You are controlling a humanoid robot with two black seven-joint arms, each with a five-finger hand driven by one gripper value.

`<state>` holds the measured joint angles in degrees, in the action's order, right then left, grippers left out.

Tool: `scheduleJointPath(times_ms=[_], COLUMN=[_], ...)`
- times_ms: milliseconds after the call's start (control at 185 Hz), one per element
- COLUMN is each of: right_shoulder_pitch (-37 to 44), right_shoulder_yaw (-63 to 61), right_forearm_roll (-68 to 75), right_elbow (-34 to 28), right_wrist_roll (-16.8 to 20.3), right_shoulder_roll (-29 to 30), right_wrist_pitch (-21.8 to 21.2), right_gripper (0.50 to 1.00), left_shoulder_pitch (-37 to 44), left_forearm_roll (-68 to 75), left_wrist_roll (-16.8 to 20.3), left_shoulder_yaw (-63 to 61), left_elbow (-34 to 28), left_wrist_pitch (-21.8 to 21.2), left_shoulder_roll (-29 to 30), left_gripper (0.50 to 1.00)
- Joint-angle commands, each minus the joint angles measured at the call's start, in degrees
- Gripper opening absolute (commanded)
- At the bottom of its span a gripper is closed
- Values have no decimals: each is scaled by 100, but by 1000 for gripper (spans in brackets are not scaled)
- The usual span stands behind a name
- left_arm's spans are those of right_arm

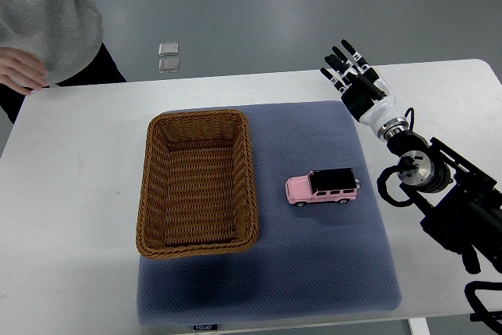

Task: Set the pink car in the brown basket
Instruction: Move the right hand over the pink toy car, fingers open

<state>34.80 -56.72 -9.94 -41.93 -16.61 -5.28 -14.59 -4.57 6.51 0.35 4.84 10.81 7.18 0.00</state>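
Nearest, along the table's front edge: the blue-grey mat, spread over the middle of the white top, a small label at its near hem. On the mat, left of centre: the brown basket, woven wicker, rectangular, long side running near to far, nothing inside. Just right of the basket, apart from its wall and on the mat's bare cloth: the pink car, black roof, standing on its wheels, side-on, lengthwise left to right. To the right, entering from the right edge: the right arm's black links and joints, angling up and leftward to the right hand. Hand farther back than the car and to its right, well apart from it, over the table near the mat's far right corner; fingers spread and stretched out toward the far side, gripping nothing. Beyond the table, on the grey floor: two small clear square pieces, one behind the other. At far left: a person's grey sleeve, with a hand resting at the table's far left corner.
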Motion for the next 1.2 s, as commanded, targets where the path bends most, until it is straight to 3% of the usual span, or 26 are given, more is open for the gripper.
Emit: scheduleJointPath(times_ms=[0, 340, 518, 621, 837, 1058, 1193], right_shoulder_pitch=[0, 150, 501, 975, 1811, 1723, 1512], right_shoulder_yaw=[-6, 108, 671, 1689, 3685, 3879, 3861], right_forearm_roll=[-8, -351, -1766, -3048, -4130, -4411, -4438], right_elbow=[1, -122, -887, -1669, -2495, -3128, -3163], right_wrist_roll=[0, 44, 290, 431, 703, 738, 712], right_shoulder_roll=[0, -228, -1142, -1994, -3067, -3287, -3278], right_wrist_pitch=[0, -26, -202, -483, -817, -861, -782], right_gripper=[913, 913, 913, 913, 913, 913, 913], left_shoulder_pitch=[0, -8, -8, -8, -8, -8, -8], left_forearm_roll=[-1, -1, -1, -1, -1, -1, -1], left_wrist_roll=[0, 0, 0, 0, 0, 0, 0], left_shoulder_yaw=[0, 0, 0, 0, 0, 0, 0], left_elbow=[0, 0, 35, 53, 35, 18, 0], left_wrist_pitch=[3, -14, -14, -14, -14, -14, -14], left_shoulder_roll=[0, 0, 0, 0, 0, 0, 0], left_gripper=[1000, 1000, 1000, 1000, 1000, 1000, 1000])
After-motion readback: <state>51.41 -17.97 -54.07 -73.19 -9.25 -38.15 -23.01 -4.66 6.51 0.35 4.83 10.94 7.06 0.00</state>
